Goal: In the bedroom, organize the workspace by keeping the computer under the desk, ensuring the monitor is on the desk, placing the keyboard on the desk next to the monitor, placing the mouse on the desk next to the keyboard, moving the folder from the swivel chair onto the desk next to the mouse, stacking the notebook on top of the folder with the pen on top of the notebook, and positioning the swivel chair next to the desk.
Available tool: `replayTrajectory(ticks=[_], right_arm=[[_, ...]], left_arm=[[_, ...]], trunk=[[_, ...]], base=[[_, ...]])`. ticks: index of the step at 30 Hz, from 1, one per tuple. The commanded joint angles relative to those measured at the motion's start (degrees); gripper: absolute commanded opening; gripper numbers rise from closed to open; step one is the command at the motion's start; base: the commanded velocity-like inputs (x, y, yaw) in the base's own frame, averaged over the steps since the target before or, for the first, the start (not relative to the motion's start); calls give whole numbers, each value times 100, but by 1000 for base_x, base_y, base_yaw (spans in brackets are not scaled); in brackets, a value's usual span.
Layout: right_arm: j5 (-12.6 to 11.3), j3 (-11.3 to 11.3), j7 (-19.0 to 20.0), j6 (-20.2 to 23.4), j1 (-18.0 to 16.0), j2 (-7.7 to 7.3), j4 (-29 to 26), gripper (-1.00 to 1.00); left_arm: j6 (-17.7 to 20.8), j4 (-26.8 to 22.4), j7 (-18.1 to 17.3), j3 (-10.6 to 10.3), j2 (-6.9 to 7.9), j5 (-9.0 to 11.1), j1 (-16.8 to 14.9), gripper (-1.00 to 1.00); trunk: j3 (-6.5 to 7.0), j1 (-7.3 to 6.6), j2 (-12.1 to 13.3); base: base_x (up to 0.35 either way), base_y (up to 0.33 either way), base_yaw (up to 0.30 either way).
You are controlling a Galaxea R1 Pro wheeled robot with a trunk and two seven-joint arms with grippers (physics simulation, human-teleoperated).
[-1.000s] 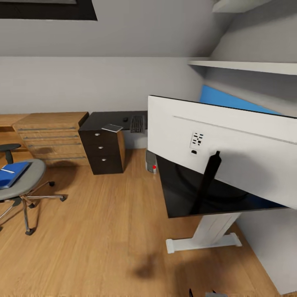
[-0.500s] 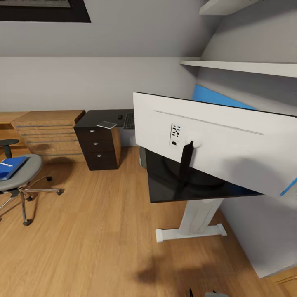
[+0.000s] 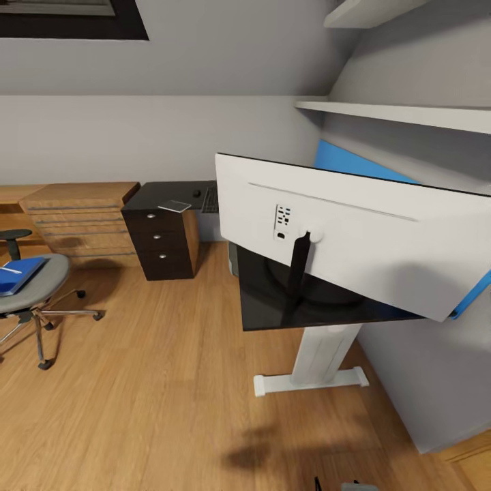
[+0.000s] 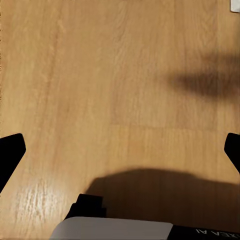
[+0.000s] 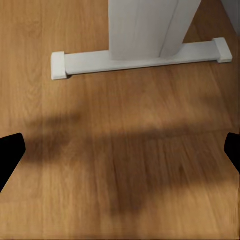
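The monitor [image 3: 368, 239] stands on the near end of the black desk [image 3: 273, 307], its white back and black stem toward me. At the desk's far end lie the keyboard [image 3: 210, 199], the mouse [image 3: 197, 194] and the flat grey notebook [image 3: 174, 205]. At the far left, the swivel chair [image 3: 37, 290] carries the blue folder [image 3: 17, 274] with the white pen [image 3: 8, 271] on it. The desktop hides most of the computer. My left gripper [image 4: 120, 150] and right gripper [image 5: 120, 150] are both open and empty over the wooden floor. The desk's white foot [image 5: 140, 60] lies ahead of the right one.
A dark drawer unit [image 3: 164, 249] stands under the desk's far end, with a light wooden drawer chest [image 3: 78, 221] beside it. Grey shelves [image 3: 409, 112] run along the right wall above the desk's blue panel [image 3: 344, 164]. Wooden floor [image 3: 157, 382] lies between me and the chair.
The whole head view has shifted, so the camera moved. The desk and monitor sit further left and the chair nearer the left edge. Nothing on the desk or chair has moved.
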Motion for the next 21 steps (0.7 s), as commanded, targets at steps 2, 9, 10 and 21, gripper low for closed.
replayTrajectory(ticks=[2, 9, 10, 21], right_arm=[[-41, 28, -29, -12, -3, -45, -1, 100], [-301, 19, -17, 6, -3, -216, -149, 100], [-354, 18, -17, 12, -3, -231, -212, 100], [-753, -41, -16, 1492, -3, -614, -1736, 100]], left_arm=[[-6, -1, -9, 52, -2, -35, -2, 100], [1, -1, -3, 55, -3, -33, -2, 100], [2, -1, -3, 55, -3, -33, -2, 100], [11, -1, -2, 55, -4, -32, -2, 100]], trunk=[[32, -45, 79], [158, -199, 360], [176, -221, 400], [373, -462, 841]], base=[[-5, -5, 0], [-2, -2, 0], [0, 0, 0], [0, 0, 0]])
